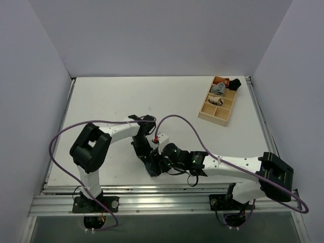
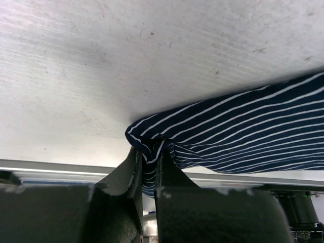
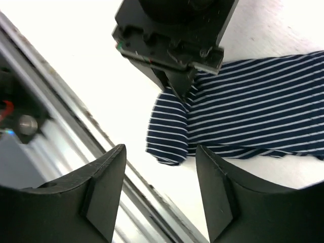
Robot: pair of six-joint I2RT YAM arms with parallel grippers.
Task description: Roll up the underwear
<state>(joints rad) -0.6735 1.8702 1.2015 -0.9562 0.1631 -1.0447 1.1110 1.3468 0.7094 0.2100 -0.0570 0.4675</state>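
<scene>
The underwear is a dark navy cloth with thin white stripes, lying on the white table near its front edge. My left gripper is shut on a bunched corner of it, and the cloth shows squeezed between the two black fingers. In the right wrist view the underwear spreads to the right, with the left gripper pinching its near-left part from above. My right gripper hovers open just above the cloth's folded corner, holding nothing. From the top view both grippers meet over the underwear, which is mostly hidden.
A wooden compartment tray sits at the back right, with small rolled garments in its far cells. The table's metal front rail runs close beside the cloth. Purple cables loop over both arms.
</scene>
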